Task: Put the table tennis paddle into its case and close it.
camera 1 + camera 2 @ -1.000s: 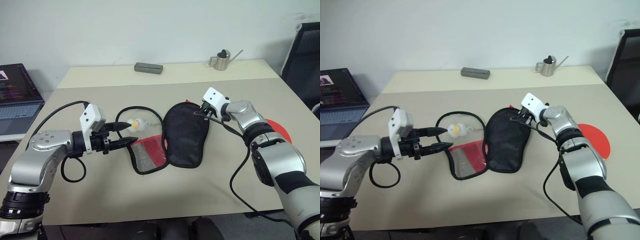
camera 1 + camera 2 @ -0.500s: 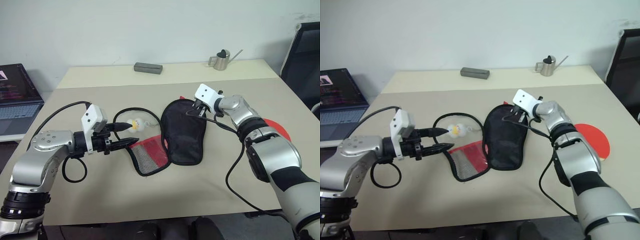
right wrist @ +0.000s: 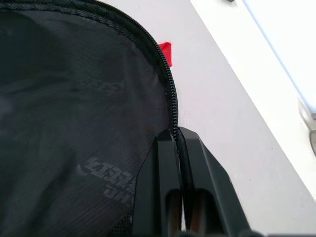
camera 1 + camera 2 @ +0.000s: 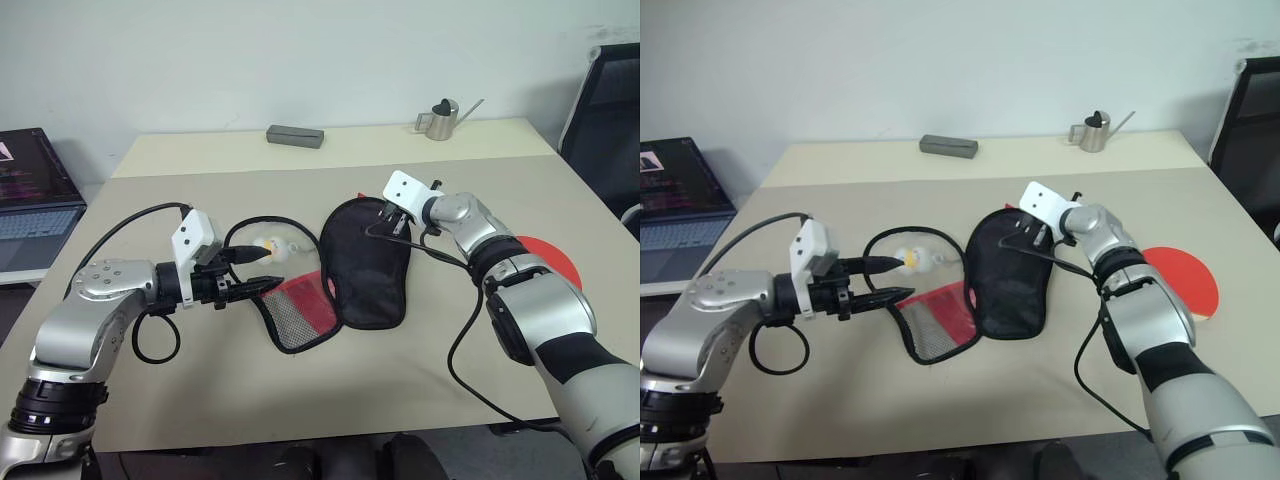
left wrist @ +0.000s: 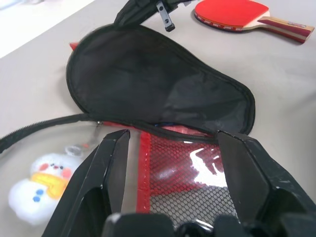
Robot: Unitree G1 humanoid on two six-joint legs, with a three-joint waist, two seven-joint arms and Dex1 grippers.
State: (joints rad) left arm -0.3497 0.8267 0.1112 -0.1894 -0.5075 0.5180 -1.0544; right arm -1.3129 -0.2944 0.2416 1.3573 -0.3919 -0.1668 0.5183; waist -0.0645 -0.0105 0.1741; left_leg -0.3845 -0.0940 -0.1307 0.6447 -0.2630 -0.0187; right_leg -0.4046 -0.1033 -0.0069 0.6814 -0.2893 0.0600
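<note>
Our right gripper (image 3: 178, 136) pinches the zipper edge of the case (image 4: 365, 262), which lies unzipped at table (image 4: 300, 400) centre. Left gripper (image 4: 262, 268) hovers spread at the case's 9 o'clock, empty. Paddle (image 4: 1180, 282) lies at its 3 o'clock, uncased.

Beige table (image 4: 300, 400), grey block (image 4: 297, 135) near far edge, small metal watering can (image 4: 440, 119) (long spout), open laptop (image 4: 30, 190), black chair (image 4: 610, 110)
</note>
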